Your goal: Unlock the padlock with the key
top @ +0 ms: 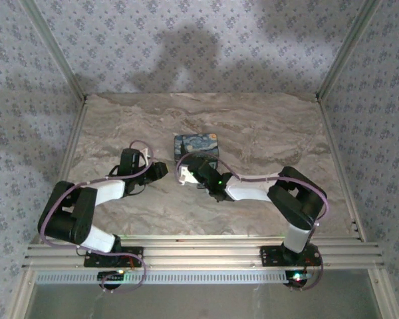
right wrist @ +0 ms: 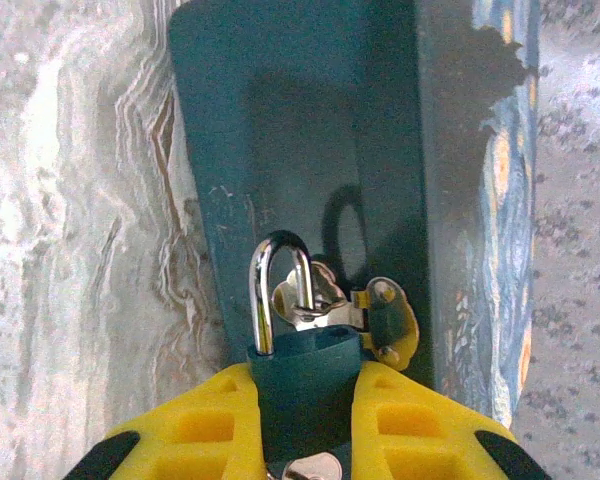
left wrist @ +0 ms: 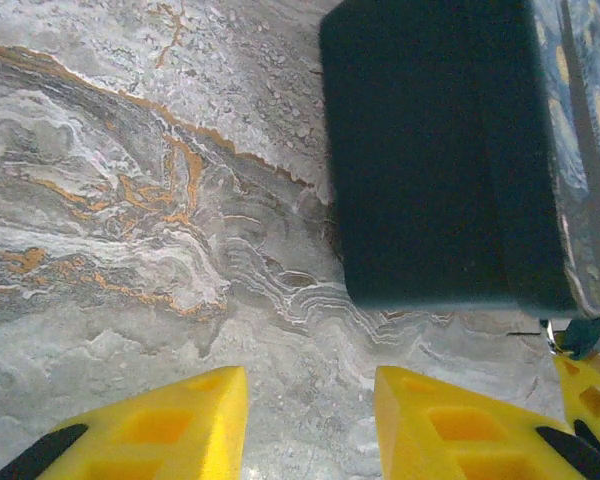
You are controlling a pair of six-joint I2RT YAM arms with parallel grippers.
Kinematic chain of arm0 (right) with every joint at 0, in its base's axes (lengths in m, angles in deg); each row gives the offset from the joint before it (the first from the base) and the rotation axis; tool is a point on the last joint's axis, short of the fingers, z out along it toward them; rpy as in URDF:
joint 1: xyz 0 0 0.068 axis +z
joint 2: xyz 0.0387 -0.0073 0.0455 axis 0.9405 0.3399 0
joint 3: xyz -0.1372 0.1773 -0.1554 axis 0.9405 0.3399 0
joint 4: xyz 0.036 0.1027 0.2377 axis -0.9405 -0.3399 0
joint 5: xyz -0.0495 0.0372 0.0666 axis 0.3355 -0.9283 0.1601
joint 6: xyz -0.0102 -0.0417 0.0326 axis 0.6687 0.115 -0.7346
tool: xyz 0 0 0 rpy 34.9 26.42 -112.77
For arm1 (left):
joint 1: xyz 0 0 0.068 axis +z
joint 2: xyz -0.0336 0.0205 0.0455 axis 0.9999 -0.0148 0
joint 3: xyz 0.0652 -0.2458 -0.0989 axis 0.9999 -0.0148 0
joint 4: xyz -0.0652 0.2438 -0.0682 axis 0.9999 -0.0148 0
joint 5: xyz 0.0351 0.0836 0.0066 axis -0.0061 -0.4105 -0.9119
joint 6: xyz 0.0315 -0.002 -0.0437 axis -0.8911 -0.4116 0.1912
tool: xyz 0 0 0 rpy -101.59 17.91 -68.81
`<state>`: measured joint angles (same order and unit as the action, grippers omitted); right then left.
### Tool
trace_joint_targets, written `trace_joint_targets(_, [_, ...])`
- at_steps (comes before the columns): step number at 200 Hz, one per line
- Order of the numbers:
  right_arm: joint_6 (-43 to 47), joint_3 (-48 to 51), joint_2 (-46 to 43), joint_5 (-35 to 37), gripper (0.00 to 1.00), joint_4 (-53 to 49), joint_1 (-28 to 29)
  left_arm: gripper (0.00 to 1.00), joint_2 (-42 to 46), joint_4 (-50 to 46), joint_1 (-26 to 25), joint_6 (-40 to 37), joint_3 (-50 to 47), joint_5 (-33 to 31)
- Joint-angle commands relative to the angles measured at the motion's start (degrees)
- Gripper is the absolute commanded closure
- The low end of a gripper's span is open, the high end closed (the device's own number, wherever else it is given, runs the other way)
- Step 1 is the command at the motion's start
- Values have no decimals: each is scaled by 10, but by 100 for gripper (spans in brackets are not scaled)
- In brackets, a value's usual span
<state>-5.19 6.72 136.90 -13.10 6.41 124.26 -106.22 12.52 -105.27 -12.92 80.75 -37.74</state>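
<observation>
Yellow fingers [left wrist: 170, 425] of the left gripper [left wrist: 310, 392] stand apart at the bottom of the left wrist view. Nothing is between them but bare marble table [left wrist: 130, 200]. Ahead of them and to their right stands the dark side of the printed box [left wrist: 430, 150].

From above, the left gripper [top: 158, 171] sits just beside the right gripper [top: 185, 173], both on the near side of the box [top: 197, 145].

The right gripper [right wrist: 305, 388] is clamped on the padlock [right wrist: 302, 362], one finger flat against each side of its teal body. The steel hoop [right wrist: 261, 300] rises beyond the fingertips and seems to pass through the brass latch [right wrist: 385, 318] on the box wall. A pale metal bit [right wrist: 310, 468] shows low between the fingers. Whether it is the key or only the keyhole, I cannot tell.

My judgement is that the padlock is small, hard and light, with smooth painted sides that could slip or twist under a loose pinch. Hanging from the latch, it would swing if it were let go. The flat sides of the body, where the right fingers press now, look like the best place to hold it. That leaves the end facing away from the hoop free for the key. A key this size would be thin and fiddly, so it is best pinched by its head and pushed in straight.
</observation>
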Motion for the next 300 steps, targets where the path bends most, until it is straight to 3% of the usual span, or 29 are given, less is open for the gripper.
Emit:
trace_joint_targets(1, [32,-19,19,-19,100,40,-7,62,-2,12,2,3,7,14])
trace_joint_targets(52, [-47,-41,23,-33,100,-33,-19,62,3,3,4,1,6,13])
trace_joint_targets(91, [-193,-68,-21,-142,100,-203,-49,62,0,7,5,2,8,14])
trace_joint_targets(118, [-225,-99,-2,-188,100,-297,-68,62,-4,10,5,3,10,18])
trace_joint_targets(199, [-218,-126,15,-183,100,-329,-69,62,-4,7,4,2,14,19])
trace_joint_targets(256, [-194,-127,25,-138,100,-332,-56,62,-10,7,5,2,18,22])
trace_joint_targets(300, [-213,-134,40,-170,100,-340,-64,62,-11,11,5,2,17,24])
